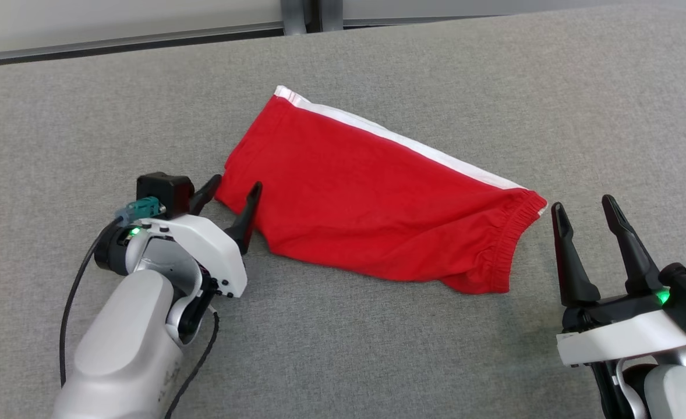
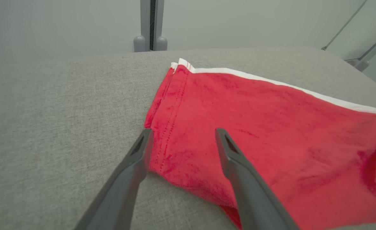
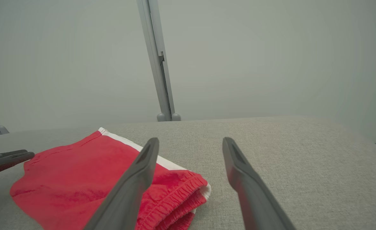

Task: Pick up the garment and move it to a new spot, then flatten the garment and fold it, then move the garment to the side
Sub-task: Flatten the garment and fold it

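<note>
2 grippers show in the head view, both with fingers spread wide and holding nothing. i see the red garment (image 1: 372, 198), shorts with a white side stripe, lying flat and slanted in the middle of the grey desk (image 1: 378, 349). my left gripper (image 1: 237, 181) sits at its hem corner, and my right gripper (image 1: 583, 203) is just beside the elastic waistband, apart from it.

in the left wrist view, the left gripper (image 2: 184, 131) straddles that hem corner: 1 finger at the cloth's edge, the other over the red garment (image 2: 271, 127). whether they touch it i cannot tell.

in the right wrist view, the right gripper (image 3: 191, 139) hangs over bare desk, with the garment (image 3: 79, 172) at lower left and its waistband partly behind 1 finger.
</note>
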{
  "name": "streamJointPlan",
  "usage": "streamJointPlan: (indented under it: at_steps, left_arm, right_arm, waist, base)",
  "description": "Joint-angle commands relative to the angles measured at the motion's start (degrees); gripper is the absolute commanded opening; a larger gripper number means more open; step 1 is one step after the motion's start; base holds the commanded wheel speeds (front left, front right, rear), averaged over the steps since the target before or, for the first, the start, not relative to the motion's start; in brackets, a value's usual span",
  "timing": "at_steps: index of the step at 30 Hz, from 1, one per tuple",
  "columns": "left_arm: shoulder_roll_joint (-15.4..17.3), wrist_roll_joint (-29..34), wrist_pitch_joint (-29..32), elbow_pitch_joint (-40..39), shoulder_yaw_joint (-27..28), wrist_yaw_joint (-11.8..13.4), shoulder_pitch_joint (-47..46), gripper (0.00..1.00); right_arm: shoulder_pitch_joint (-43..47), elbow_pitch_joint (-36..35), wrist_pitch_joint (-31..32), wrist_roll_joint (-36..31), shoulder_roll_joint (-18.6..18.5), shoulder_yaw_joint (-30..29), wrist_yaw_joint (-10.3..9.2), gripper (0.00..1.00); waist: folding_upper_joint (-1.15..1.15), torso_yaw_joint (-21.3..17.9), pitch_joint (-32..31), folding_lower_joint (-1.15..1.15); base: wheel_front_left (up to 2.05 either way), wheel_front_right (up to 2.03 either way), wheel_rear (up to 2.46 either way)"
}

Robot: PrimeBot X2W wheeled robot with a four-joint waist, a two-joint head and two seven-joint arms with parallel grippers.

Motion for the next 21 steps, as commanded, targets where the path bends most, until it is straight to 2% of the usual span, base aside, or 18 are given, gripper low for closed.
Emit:
streamJointPlan:
  at_steps: [1, 5, 10, 11, 12, 17, 21]
  left_arm:
    - [0.37, -0.42, 0.03, 1.53, 0.13, -0.4, -1.47, 1.0]
    - [0.42, -0.99, 2.37, 10.94, -0.72, -1.27, -6.57, 1.0]
    - [-0.48, -1.62, 6.17, 18.53, -3.05, -1.97, -10.43, 1.0]
    - [-0.67, -1.64, 6.59, 19.29, -3.74, -2.15, -10.85, 0.29]
    - [-0.88, -2.0, 6.3, 19.72, -4.05, -2.28, -11.35, 0.0]
    - [-0.05, -0.64, 4.3, 21.21, -6.18, -2.31, -13.02, 0.0]
    - [-0.36, -0.39, 1.29, 21.23, -6.05, -1.32, -12.5, 0.0]
  right_arm:
    - [-0.67, 0.19, -0.38, 0.19, -0.13, 0.02, -0.01, 1.0]
    - [-1.3, 0.53, -0.85, 0.42, 0.02, 0.32, 0.0, 1.0]
    - [-1.85, 1.17, -1.28, 1.34, 0.19, 0.23, 0.0, 1.0]
    - [-1.93, 1.26, -1.4, 1.78, 0.35, 0.14, 0.0, 1.0]
    - [-1.91, 1.31, -1.5, 1.96, 0.52, 0.13, 0.0, 1.0]
    - [-1.68, 1.64, -1.88, 2.17, 1.06, 0.08, 0.0, 1.0]
    - [-1.01, 1.68, -1.59, 1.8, 1.04, -0.45, 0.0, 1.0]
  waist:
    - [0.0, -0.79, 0.8, 0.0]
    - [0.0, -1.69, 1.84, 0.0]
    - [0.0, -2.32, 2.52, 0.0]
    - [0.0, -2.41, 2.53, 0.0]
    - [0.0, -2.5, 2.55, 0.0]
    - [0.0, -2.65, 2.3, 0.0]
    - [0.0, -1.95, 1.71, 0.0]
  base:
    - [0.0, 0.0, 0.0]
    - [0.0, 0.0, 0.0]
    - [0.0, 0.0, 0.0]
    - [0.0, 0.0, 0.0]
    - [0.0, 0.0, 0.0]
    - [0.0, 0.0, 0.0]
    - [0.0, 0.0, 0.0]
